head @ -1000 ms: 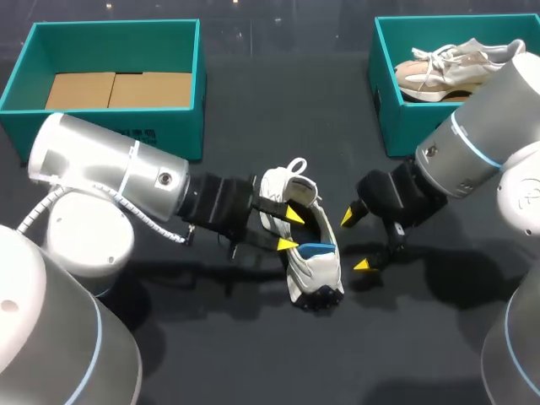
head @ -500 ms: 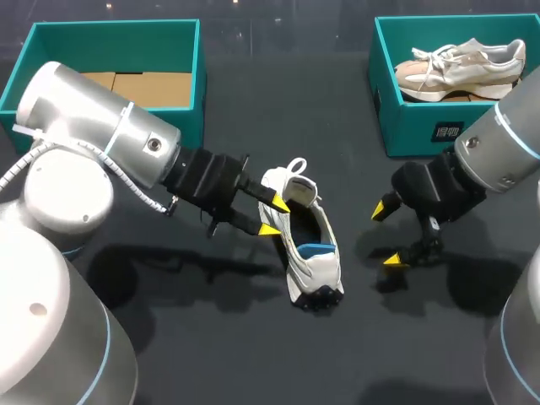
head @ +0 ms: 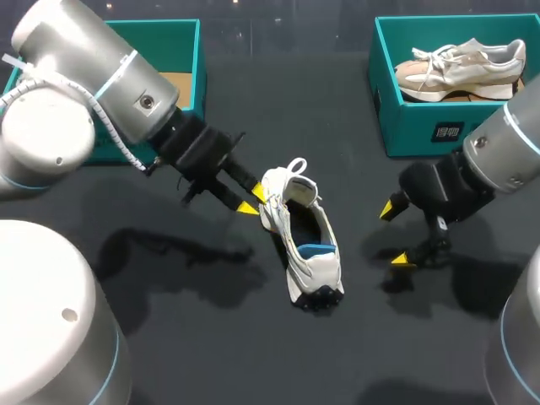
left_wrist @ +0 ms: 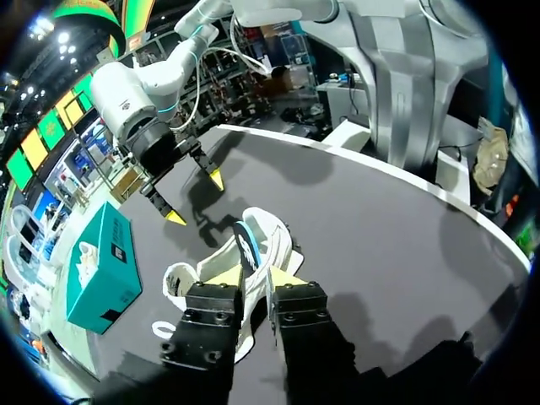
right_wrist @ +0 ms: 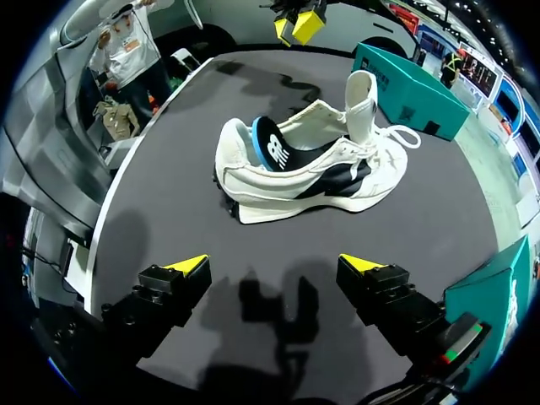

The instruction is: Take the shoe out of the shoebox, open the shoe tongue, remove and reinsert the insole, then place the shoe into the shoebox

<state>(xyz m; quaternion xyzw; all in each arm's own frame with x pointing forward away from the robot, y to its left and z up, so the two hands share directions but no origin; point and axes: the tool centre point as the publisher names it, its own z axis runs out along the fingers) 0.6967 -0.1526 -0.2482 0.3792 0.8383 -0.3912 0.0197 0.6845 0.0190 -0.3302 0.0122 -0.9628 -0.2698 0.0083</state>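
A white shoe [head: 308, 253] lies on its sole in the middle of the black table, with its tongue [right_wrist: 363, 93] standing up. A black insole with a blue edge [right_wrist: 266, 152] sticks partly out at the heel. My left gripper [head: 251, 201] hangs just beside the shoe's laced end; in the left wrist view the shoe [left_wrist: 253, 245] lies right ahead of the gripper [left_wrist: 256, 277]. Its fingers stand a narrow gap apart and hold nothing. My right gripper [head: 395, 234] is wide open to the right of the shoe, with nothing between its fingers [right_wrist: 190, 263].
A teal shoebox [head: 169, 24] with cardboard inside stands at the back left, partly behind my left arm. A second teal box [head: 413, 126] at the back right holds a beige shoe [head: 460, 67].
My left gripper has drawn back out of the shoe, up and to the left, and its fingers have come closer together. My right gripper has backed off to the right. The shoe stays put.
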